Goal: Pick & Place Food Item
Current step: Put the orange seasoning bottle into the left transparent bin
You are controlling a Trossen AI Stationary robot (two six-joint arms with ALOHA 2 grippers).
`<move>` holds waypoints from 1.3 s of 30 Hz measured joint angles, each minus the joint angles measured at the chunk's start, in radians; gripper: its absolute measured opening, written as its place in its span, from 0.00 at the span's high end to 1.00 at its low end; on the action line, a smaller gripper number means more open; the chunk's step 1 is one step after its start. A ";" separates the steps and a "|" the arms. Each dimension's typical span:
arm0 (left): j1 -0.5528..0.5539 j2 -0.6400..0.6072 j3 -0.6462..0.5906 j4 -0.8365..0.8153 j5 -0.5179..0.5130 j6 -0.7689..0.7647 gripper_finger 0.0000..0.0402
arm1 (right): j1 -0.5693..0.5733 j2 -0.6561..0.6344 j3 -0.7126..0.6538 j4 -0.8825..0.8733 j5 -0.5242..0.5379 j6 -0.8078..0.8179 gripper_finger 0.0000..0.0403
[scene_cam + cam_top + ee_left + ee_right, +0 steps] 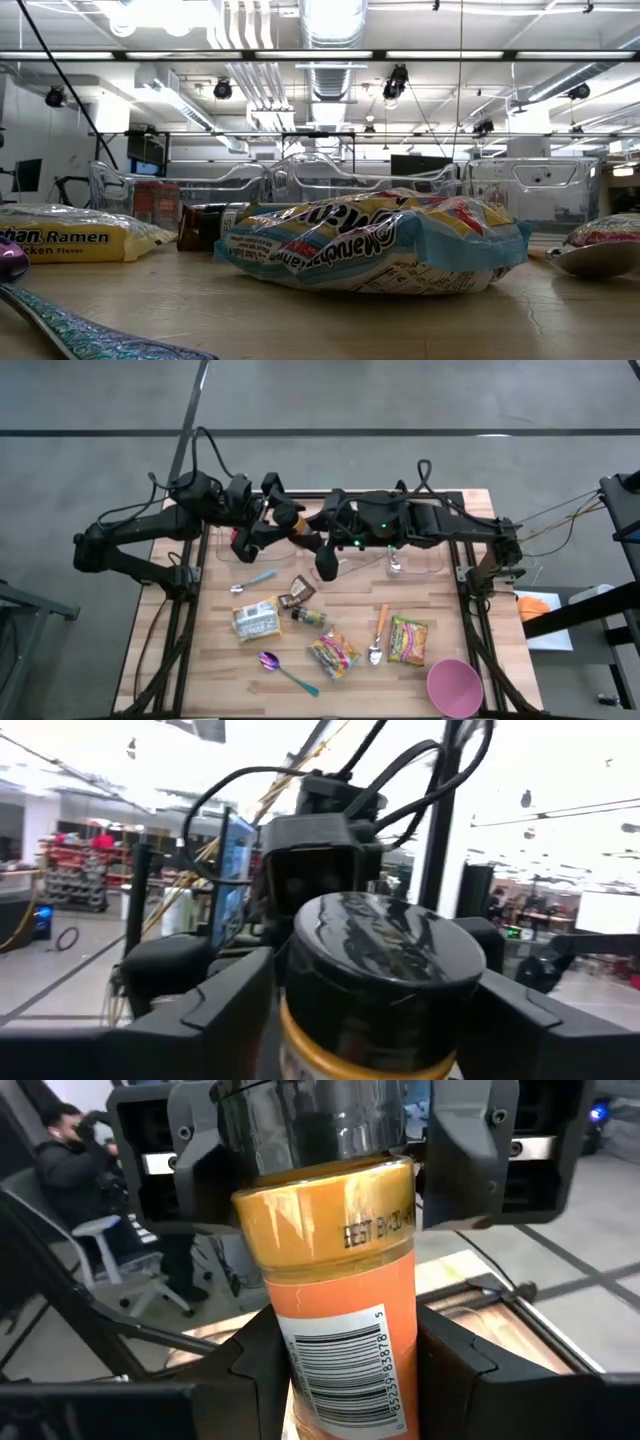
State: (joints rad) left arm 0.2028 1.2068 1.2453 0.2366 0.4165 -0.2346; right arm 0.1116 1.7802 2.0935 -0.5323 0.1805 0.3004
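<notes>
Above the far edge of the butcher-block table (350,670), the right gripper (340,1370) pinches the lower body of an orange jar (345,1320) with a black lid and a barcode label. The left gripper (365,1010) meets it from the opposite side, its fingers spread around the lid, seemingly not yet clamped. Below and nearer than both grippers lie a ramen packet (70,240), a candy bag (375,250), spoons and a pink bowl (455,687). Beyond, an industrial room shows ceiling ducts and a seated person (75,1170).
</notes>
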 joint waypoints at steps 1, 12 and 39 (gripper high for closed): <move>0.000 -0.001 0.000 0.000 0.004 0.000 0.38 | -0.001 0.000 -0.003 0.007 -0.001 0.000 0.63; 0.000 0.000 0.000 0.001 0.010 0.000 0.47 | -0.005 -0.005 -0.031 0.028 -0.023 -0.002 0.63; 0.079 -0.036 0.001 -0.255 -0.118 -0.050 0.47 | -0.001 -0.072 -0.036 -0.116 0.045 0.011 0.19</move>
State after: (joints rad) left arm 0.2818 1.1711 1.2461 -0.0185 0.2981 -0.2842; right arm 0.1106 1.7086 2.0578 -0.6481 0.2258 0.3112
